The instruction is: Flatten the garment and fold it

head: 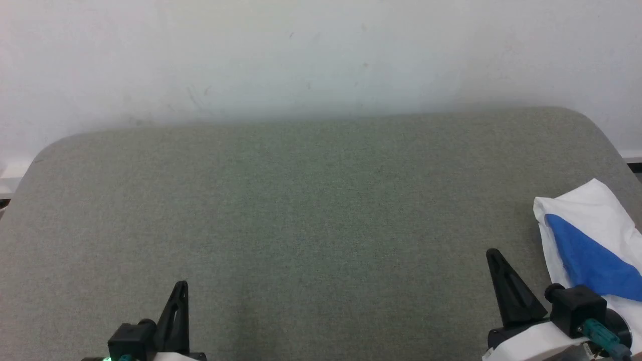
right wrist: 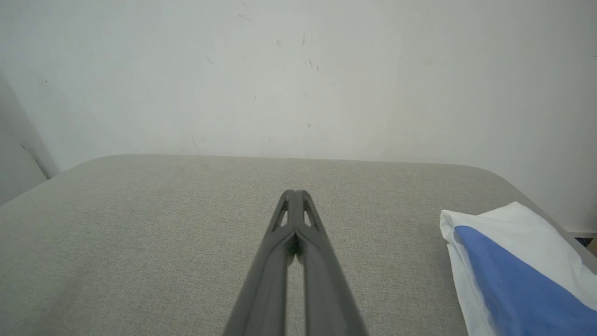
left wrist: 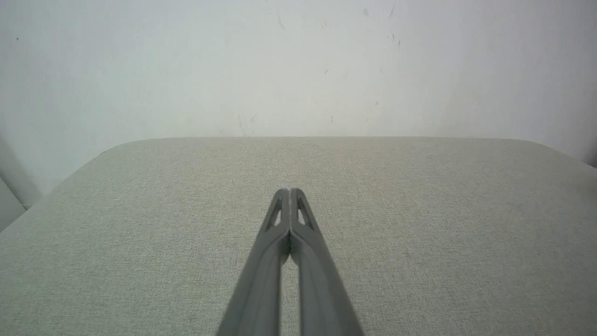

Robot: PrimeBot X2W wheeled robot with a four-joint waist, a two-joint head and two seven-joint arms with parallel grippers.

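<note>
The garment (head: 589, 238) lies bunched at the right edge of the grey-green table (head: 301, 200), white cloth with a bright blue part on top; part of it runs out of the picture. In the right wrist view the garment (right wrist: 508, 261) sits at the lower right, apart from the fingers. My right gripper (head: 494, 255) stands at the lower right of the head view, just left of the garment, shut with nothing in it; its fingertips (right wrist: 295, 195) meet. My left gripper (head: 181, 287) is at the lower left, also shut and empty, tips (left wrist: 290, 192) pressed together above bare table.
A pale wall (head: 321, 55) rises right behind the table's far edge. The table has rounded far corners (head: 55, 145). A strip of floor and skirting shows at the far right (head: 633, 163).
</note>
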